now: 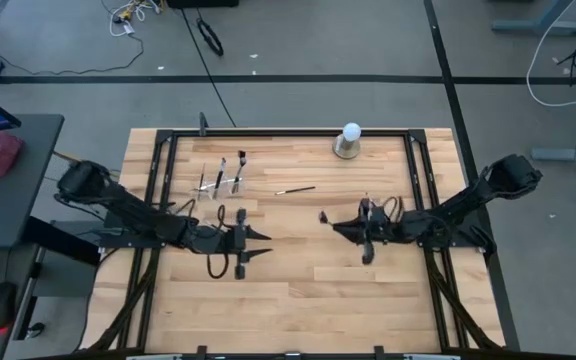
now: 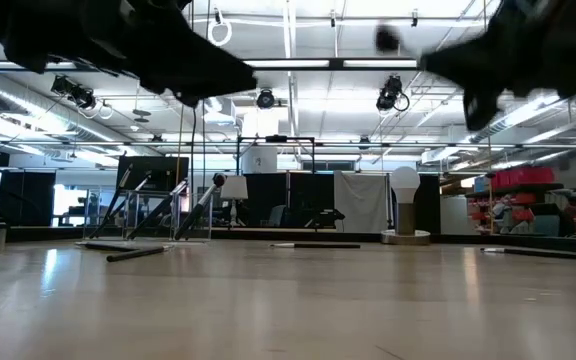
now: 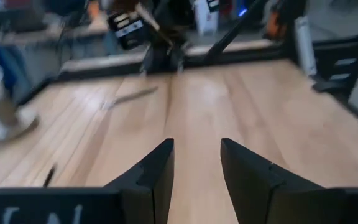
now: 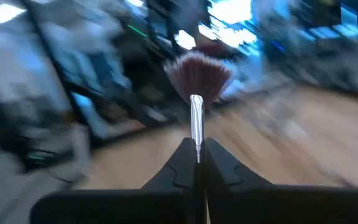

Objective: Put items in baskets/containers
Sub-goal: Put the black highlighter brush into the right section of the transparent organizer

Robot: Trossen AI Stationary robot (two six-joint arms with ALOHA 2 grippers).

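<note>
- R gripper [image 4: 197, 163]: closed on a fan brush [image 4: 197, 81]; silver ferrule is pinched between the fingertips, reddish-brown bristles are fanned out straight ahead of the tips.
- In the high view the R gripper [image 1: 336, 226] is seen mid-table, pointed toward the L arm; the brush tip [image 1: 323, 215] is seen as a dark speck just ahead of it.
- L gripper [image 3: 196, 163]: open, a moderate gap is seen between the fingers, nothing is held; bare wood is seen between and ahead of them.
- In the high view the L gripper [image 1: 258, 244] is seen at table centre, facing the R gripper, well apart from it.
- Holder [image 1: 218, 185]: clear, set beyond the L gripper toward the table's far edge, w/ several brushes standing in it, bristles up.
- Loose brush [image 1: 295, 189]: laid flat on the wood, between holder and ball, beyond both grippers.
- Another brush [image 2: 136, 254] is seen lying just in front of the holder [image 2: 148, 212] in the low view.
- White ball [image 1: 349, 139] on a grey base: far edge, beyond the R gripper, apart from it.
</note>
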